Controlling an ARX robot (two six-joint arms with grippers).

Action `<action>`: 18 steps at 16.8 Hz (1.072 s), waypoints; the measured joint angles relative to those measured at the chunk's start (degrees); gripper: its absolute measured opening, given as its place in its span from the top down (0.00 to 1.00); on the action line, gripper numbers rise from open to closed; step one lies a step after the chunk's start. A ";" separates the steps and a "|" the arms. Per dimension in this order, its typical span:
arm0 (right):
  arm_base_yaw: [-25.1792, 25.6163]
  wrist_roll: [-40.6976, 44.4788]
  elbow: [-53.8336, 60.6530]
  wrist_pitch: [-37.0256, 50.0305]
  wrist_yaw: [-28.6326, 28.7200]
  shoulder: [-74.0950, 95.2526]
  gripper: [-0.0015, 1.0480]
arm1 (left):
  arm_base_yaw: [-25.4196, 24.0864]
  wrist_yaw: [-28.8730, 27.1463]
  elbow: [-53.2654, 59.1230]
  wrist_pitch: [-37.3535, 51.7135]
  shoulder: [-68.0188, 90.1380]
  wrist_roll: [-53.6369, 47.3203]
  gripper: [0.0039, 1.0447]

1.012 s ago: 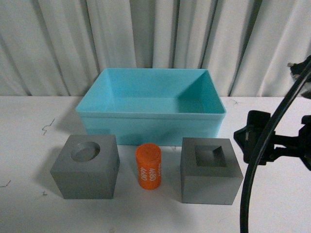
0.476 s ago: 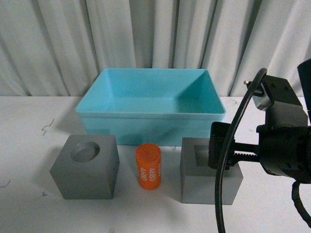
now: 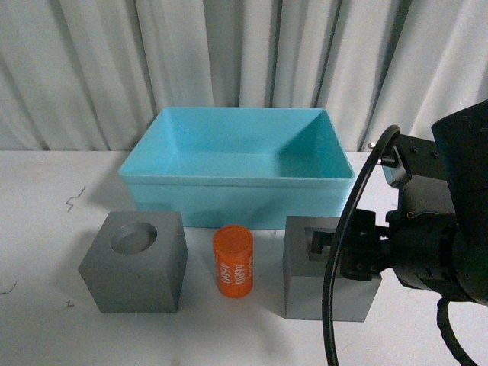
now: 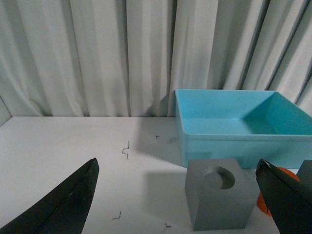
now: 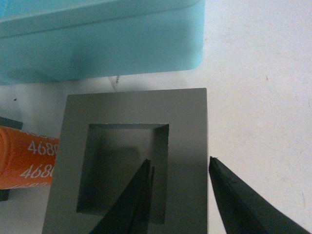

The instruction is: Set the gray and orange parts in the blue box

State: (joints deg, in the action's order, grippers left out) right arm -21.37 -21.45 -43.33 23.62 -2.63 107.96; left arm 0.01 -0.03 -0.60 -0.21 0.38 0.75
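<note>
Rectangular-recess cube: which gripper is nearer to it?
Right. The right gripper straddles one wall of the rectangular-recess cube, one finger in the recess, one outside. The left gripper is open, back from the round-recess cube, farther off.

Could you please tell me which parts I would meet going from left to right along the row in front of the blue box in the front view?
gray cube with round recess → orange cylinder → gray cube with rectangular recess

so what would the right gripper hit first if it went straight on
Probably the gray cube with the rectangular recess: the right gripper is open astride one wall, one finger over the recess, one outside. Depth there is unclear.
</note>
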 joint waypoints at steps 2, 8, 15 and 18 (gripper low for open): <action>0.46 -0.17 0.55 0.44 -0.39 -0.24 0.80 | 0.00 0.00 0.00 0.02 0.00 -0.02 0.06; 3.50 -0.39 5.81 -0.33 -0.20 -9.55 0.83 | 0.00 0.02 0.00 0.00 0.00 -0.02 0.06; 8.70 3.96 -11.98 -3.87 0.94 -12.94 0.83 | 0.00 0.00 0.00 0.02 0.00 0.00 0.06; 8.11 4.26 -25.79 -6.03 0.90 -2.51 0.84 | 0.00 0.02 0.00 0.00 0.00 -0.02 0.06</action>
State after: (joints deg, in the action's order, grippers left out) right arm -13.26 -17.19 -69.12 17.58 -1.74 105.45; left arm 0.01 -0.01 -0.60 -0.21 0.38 0.73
